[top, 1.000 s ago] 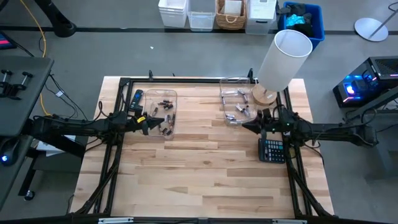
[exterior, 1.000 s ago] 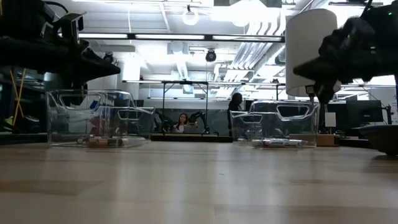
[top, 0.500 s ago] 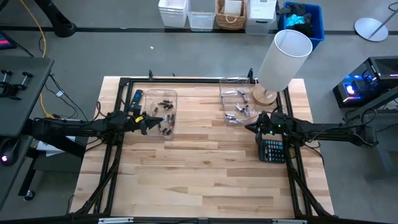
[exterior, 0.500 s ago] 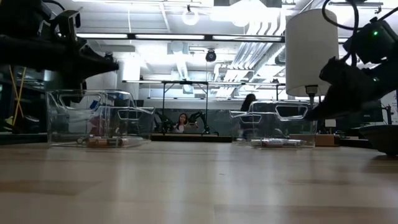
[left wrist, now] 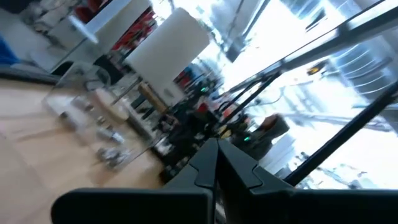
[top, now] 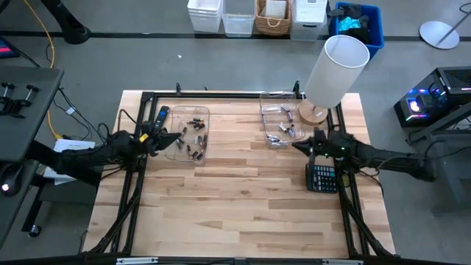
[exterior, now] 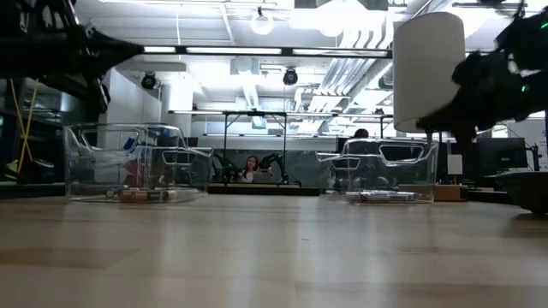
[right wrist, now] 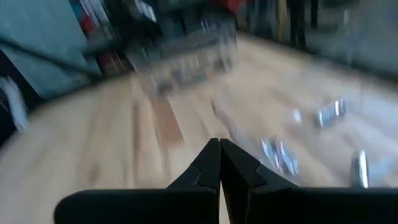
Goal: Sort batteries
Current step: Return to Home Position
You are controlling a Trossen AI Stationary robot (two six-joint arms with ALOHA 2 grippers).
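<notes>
wooden table: batteries in two clear bins; left tool clenched, empty; right tool clenched, empty.

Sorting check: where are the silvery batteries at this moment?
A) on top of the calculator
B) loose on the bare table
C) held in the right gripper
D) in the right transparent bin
D: the silvery batteries lie inside the right transparent bin, while the right gripper is shut with nothing between its fingers.
</notes>
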